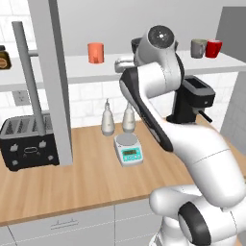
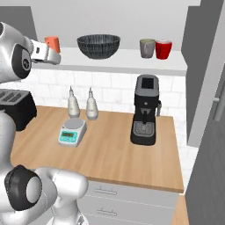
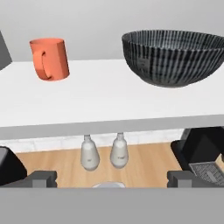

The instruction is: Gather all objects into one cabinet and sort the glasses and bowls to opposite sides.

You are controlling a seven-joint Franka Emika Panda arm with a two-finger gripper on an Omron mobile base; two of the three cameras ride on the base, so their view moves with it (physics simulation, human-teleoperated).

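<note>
claw (image 3: 107, 179) open, bowl (image 3: 174, 57) ahead, apart

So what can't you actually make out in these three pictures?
- Bowl: in the left base view the arm's upper joint covers nearly all of it.
- Orange cup: in the right base view the robot's hand hides its lower part.
- Gripper: in the hand view just the open tips show.
- Jar: cut off by the left base view's left edge.
- Scale: display digits too small to read.
</note>
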